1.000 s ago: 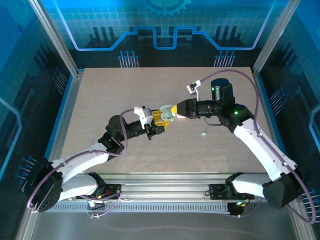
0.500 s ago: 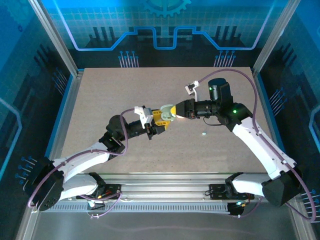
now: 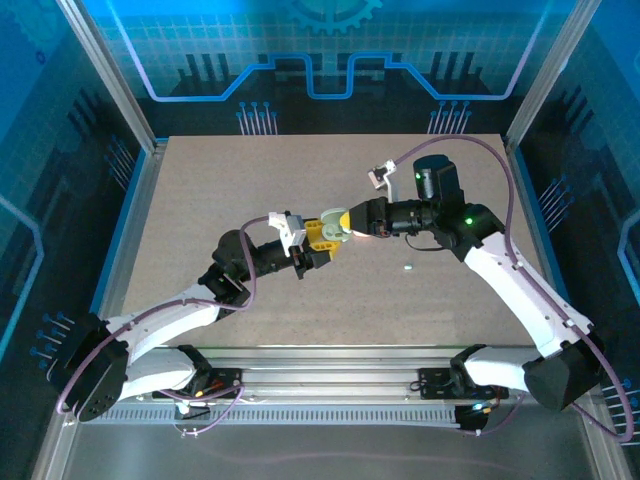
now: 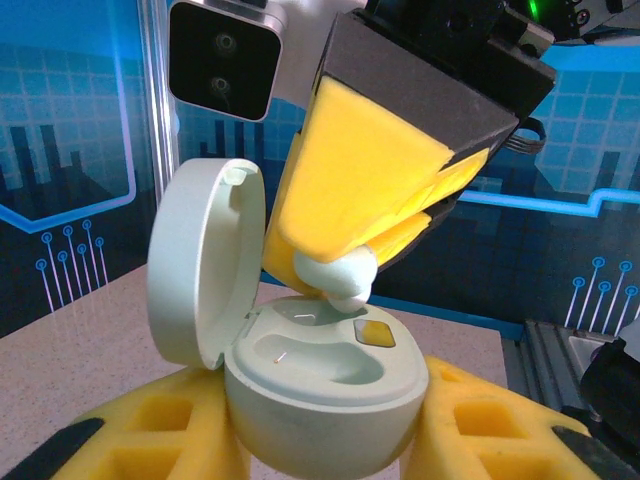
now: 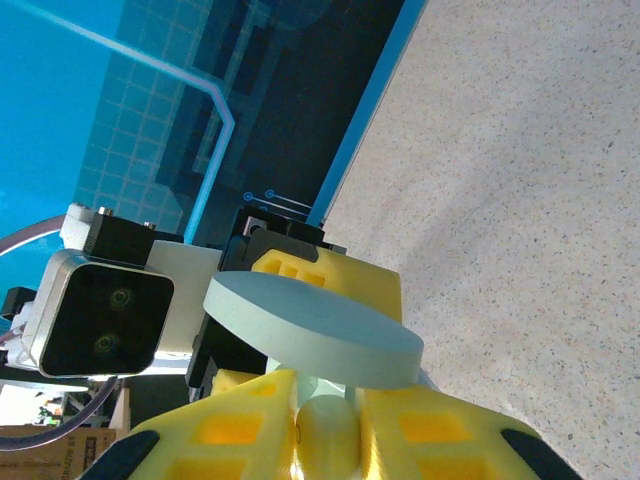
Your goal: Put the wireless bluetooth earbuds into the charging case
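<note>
One earbud (image 4: 337, 276), pinched in the right gripper (image 5: 325, 428), has edged a hair nearer the open charging case (image 4: 320, 385) the left gripper (image 3: 318, 238) clamps, so seating looks close

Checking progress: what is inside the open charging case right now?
In the charging case, the near well looks empty. Toward the back, the right gripper holds a pale earbud against the interior; the earbud covers whatever lies beneath it.

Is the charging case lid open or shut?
Open: the lid stands hinged up off the charging case, its inside exposed in the left wrist view.
</note>
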### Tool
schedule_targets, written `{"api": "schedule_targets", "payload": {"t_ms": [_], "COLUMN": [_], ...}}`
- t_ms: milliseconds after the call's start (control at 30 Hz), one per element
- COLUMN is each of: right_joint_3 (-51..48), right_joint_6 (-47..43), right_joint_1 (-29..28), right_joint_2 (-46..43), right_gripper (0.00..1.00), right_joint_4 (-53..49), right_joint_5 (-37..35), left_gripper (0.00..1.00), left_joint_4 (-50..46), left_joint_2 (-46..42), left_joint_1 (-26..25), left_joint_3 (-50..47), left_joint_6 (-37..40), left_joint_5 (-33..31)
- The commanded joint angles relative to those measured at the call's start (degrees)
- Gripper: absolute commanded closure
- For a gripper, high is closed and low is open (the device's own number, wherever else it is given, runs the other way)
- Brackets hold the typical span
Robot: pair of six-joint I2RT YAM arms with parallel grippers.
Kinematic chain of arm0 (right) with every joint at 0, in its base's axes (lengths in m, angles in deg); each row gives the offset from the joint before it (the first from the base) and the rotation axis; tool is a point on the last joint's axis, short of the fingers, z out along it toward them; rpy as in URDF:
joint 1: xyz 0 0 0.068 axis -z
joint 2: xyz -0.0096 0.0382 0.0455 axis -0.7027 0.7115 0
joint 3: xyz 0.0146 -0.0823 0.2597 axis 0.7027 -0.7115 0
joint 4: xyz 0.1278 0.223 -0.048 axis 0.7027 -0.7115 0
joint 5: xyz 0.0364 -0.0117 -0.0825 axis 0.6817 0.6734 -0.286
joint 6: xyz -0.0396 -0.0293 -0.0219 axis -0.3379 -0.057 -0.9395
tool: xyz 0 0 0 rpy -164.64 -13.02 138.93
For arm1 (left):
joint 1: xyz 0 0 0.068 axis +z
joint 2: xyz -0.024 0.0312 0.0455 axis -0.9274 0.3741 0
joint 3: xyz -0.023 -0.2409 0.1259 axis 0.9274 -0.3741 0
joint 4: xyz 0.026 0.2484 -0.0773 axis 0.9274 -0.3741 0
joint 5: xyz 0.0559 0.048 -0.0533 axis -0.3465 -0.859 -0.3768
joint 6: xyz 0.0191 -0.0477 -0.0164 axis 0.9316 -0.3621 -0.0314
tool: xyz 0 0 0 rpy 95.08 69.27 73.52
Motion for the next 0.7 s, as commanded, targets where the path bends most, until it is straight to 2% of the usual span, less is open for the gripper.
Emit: {"api": "schedule_targets", "payload": {"t_ms": [0,367,667], "right_joint_3": [1.4,0.7,2.1], "right_joint_6": [-0.8,1.5,-0.7], "right_joint_1": [-1.0,-1.3,-1.4], "right_joint_2": [-0.2,-0.7,-0.3], "right_gripper": [0.76,0.75,0.74], "right_joint_4": [0.4,2.1,-3.0], "right_joint_5": [-1.7,-3.2,-6.0], "left_gripper": [0.67,0.67,0.67], "left_joint_4": [3.3,3.6,3.6], "left_joint_2": [0.4,0.9,0.7], "left_joint_1": [-0.1,-0.1,-0.1], "left_joint_3": [1.3,1.4,1.3], "left_joint_6": [-0.2,-0.5,-0.3], "left_joint_5": [2.5,2.2,1.8]}}
